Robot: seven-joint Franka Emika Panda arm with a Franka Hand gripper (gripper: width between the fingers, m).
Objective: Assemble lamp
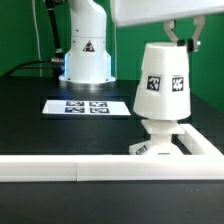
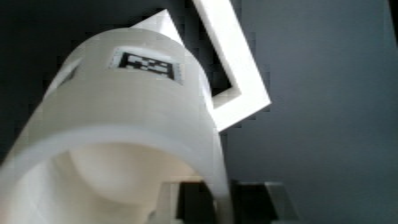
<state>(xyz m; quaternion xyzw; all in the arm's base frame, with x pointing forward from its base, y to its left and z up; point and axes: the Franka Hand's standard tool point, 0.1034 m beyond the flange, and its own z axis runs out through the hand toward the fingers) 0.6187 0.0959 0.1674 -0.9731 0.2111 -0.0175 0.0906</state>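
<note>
The white cone-shaped shade [image 1: 162, 84], with square tags on its side, hangs upright from my gripper [image 1: 181, 40]. The gripper is shut on the shade's upper rim. The bulb [image 1: 160, 128] shows as a rounded white part right below the shade's lower edge. It stands on the flat base [image 1: 146, 150] in the corner of the rail. I cannot tell whether the shade touches the bulb. In the wrist view the shade [image 2: 125, 130] fills the left and middle of the picture. Its thin wall is pinched between the two dark fingers [image 2: 187, 200] of my gripper [image 2: 217, 200].
A long white rail [image 1: 60, 166] runs along the front and turns back at the exterior view's right [image 1: 200, 142]; it also shows in the wrist view [image 2: 228, 60]. The marker board [image 1: 88, 105] lies on the black table. The arm's white pedestal [image 1: 86, 50] stands behind it.
</note>
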